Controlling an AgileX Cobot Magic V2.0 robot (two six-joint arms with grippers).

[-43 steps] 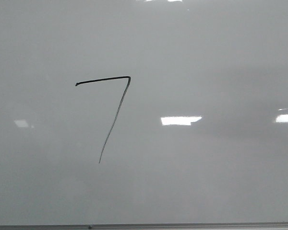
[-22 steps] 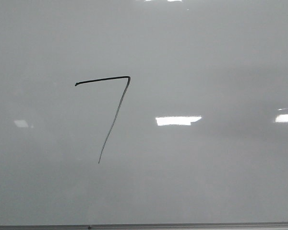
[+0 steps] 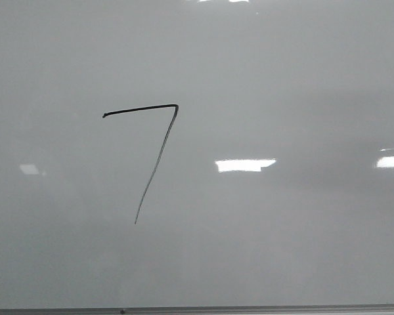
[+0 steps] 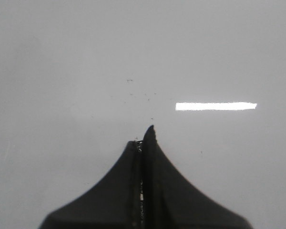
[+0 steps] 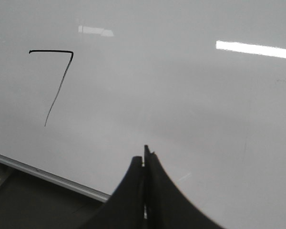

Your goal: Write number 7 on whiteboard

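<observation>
Since number 7 (image 3: pixel 155 152) sitting finished left of centre on whiteboard (image 3: pixel 302 79), judging ink smudgeable, board glossy, slick, rigid; keeping off strokes, gripping only frame (image 3: pixel 262 308). Both left gripper (image 4: pixel 143 139) and right gripper (image 5: pixel 144 157) pinching closed, holding nothing visible.

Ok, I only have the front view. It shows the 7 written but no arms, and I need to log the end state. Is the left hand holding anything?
Observer: No. Its wrist view shows the left hand shut, fingers pressed together with nothing between them.
Operator: And the right one?
Observer: The right hand is shut too, with no marker in it.
Operator: Does either wrist camera see the figure?
Observer: Only the right one. The number 7 shows there on the whiteboard, along with the board's grey frame.
</observation>
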